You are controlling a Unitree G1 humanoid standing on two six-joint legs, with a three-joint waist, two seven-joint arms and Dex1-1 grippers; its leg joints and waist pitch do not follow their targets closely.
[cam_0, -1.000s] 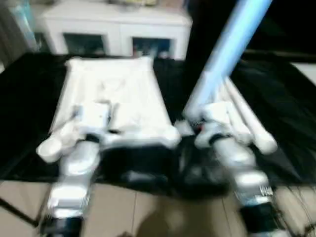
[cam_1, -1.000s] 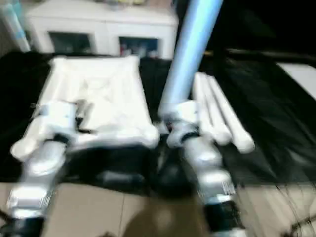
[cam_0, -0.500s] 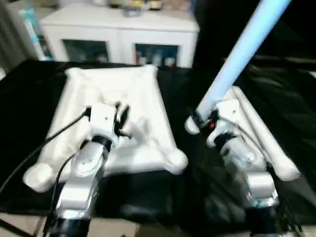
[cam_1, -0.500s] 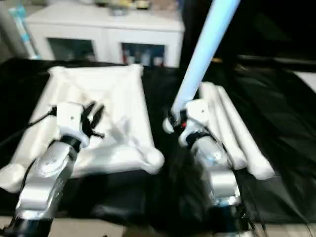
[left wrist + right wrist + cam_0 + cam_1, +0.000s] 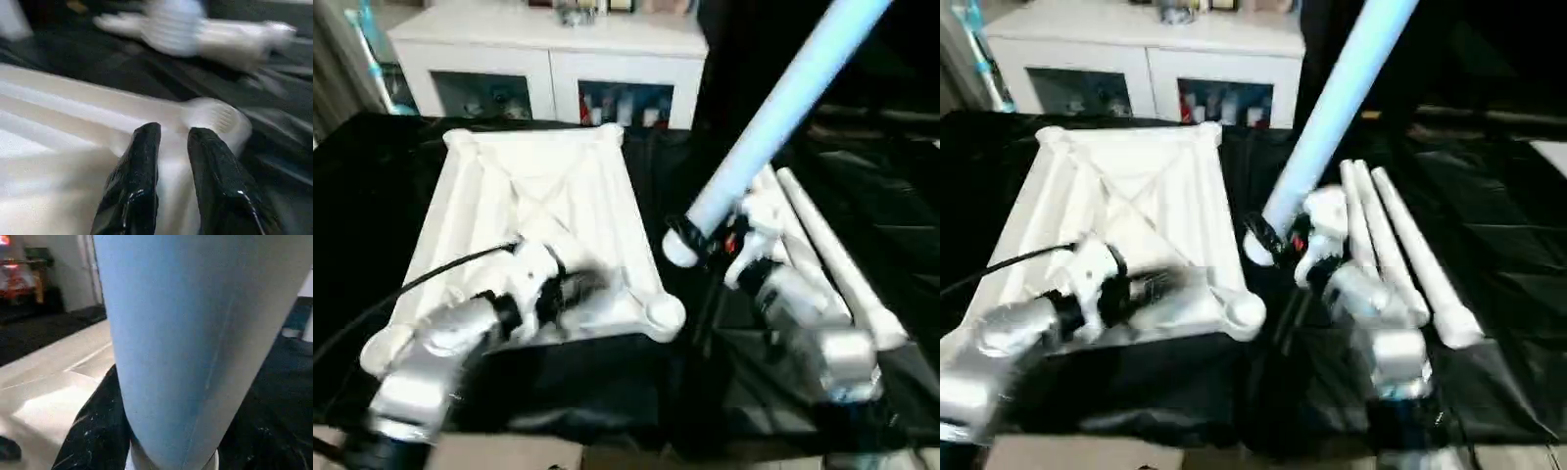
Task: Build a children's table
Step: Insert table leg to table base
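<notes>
Children's table leg (image 5: 783, 117), light, stiff, slippery, sits clamped near its base in right claw (image 5: 710, 240); left claw (image 5: 171, 161) stands slightly apart over the tabletop (image 5: 538, 186).

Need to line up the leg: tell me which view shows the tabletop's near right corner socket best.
Left eye view: the corner socket shows whole beside the held leg. Left wrist view shows it blurred beyond the pincer fingers.

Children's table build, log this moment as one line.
right pincer: shut on leg, raised aslant | left pincer: open over table top, near corner socket | spare legs: on black cloth
</notes>
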